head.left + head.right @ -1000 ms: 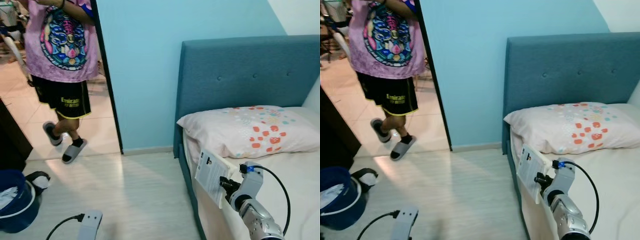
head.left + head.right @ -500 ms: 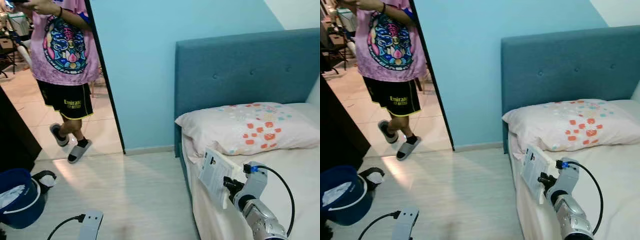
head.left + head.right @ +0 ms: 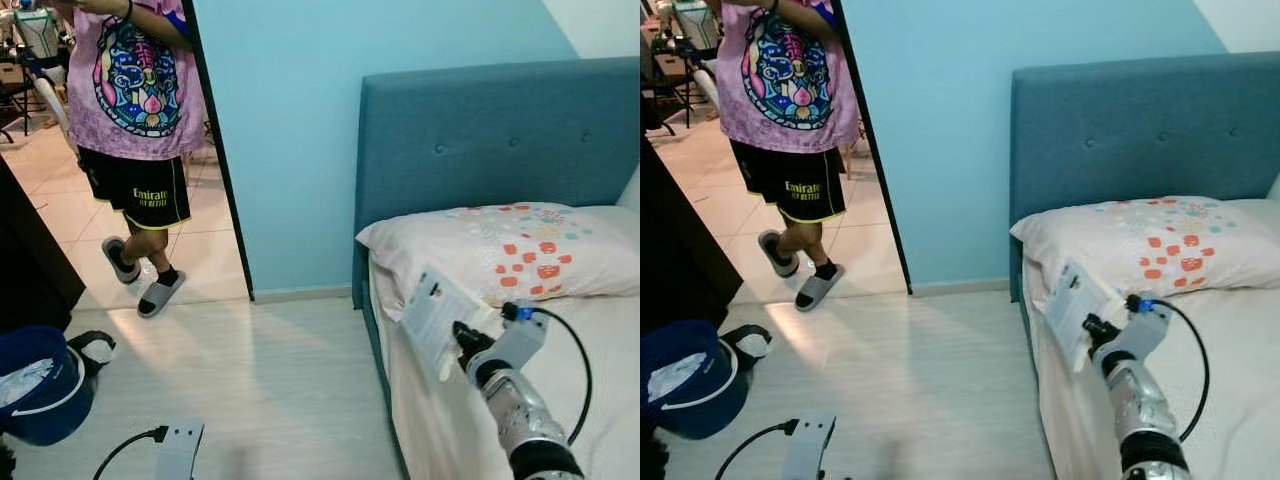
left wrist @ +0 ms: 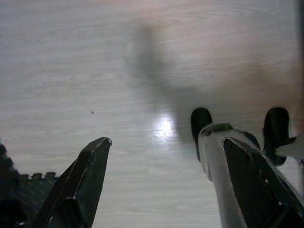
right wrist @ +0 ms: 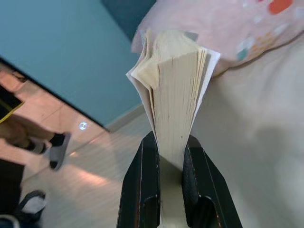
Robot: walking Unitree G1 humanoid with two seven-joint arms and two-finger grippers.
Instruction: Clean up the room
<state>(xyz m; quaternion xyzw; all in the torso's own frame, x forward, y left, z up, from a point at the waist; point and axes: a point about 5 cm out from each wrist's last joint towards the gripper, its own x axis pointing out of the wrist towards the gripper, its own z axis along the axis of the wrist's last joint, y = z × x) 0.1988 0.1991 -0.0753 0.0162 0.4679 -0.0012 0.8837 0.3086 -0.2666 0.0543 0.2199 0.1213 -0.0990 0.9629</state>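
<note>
Against the blue wall I see the bed with its blue padded headboard [image 3: 500,140] and a white flower-print pillow [image 3: 500,250] at its head edge. Near the bed's left edge, my right pincer [image 5: 164,178] is clamped on a thin white paperback book [image 3: 435,315]. My left pincer [image 4: 161,180] hangs apart over the pale wooden floor [image 3: 260,390].

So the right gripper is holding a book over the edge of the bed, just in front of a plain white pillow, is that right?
Not quite. The pillow is not plain white: the left eye view shows it pale with red, orange and blue dots. The rest holds: the right gripper is shut on the book, held over the edge of the bed in front of that pillow.
</note>
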